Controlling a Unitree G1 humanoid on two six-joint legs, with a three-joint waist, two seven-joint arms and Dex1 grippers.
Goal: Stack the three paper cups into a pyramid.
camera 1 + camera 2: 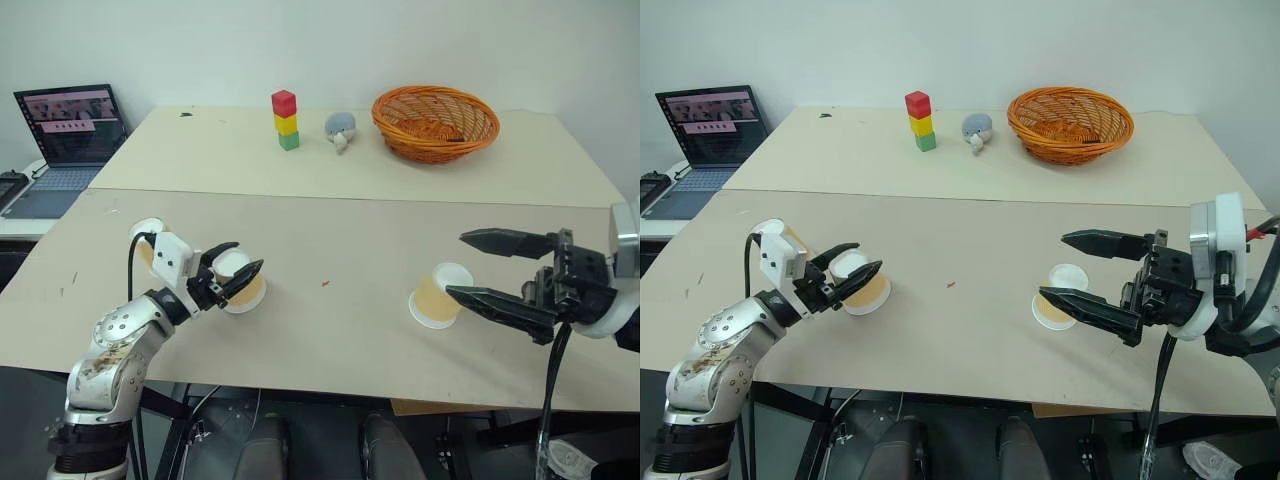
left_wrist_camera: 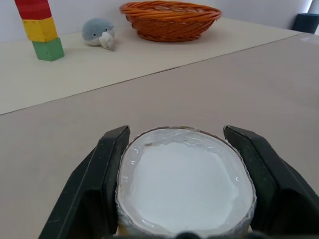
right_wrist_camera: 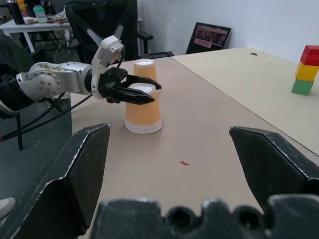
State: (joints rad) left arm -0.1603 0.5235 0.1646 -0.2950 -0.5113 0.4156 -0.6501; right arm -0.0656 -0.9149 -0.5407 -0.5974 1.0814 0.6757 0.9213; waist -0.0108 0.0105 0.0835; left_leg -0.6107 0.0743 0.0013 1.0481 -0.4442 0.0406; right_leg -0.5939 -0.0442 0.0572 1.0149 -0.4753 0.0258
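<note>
Beige surface (image 1: 330,250) bore an upside-down cup (image 1: 240,280) clasped upright between the left claw (image 1: 240,272); the right claw (image 1: 480,268) gaped wide.

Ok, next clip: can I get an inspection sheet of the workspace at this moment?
Surface: beige tabletop, small red mark.
Job's things: three upturned yellow-orange paper cups, unstacked: gripped cup, cup behind it, right-hand cup.
Clutter: red-yellow-green block tower, grey plush toy, orange wicker basket, all on the far table.
Grippers: left end effector shut on gripped cup; right end effector open, beside right-hand cup.
Cables: black left wrist cable; black right wrist cable.
Surroundings: open laptop.
</note>
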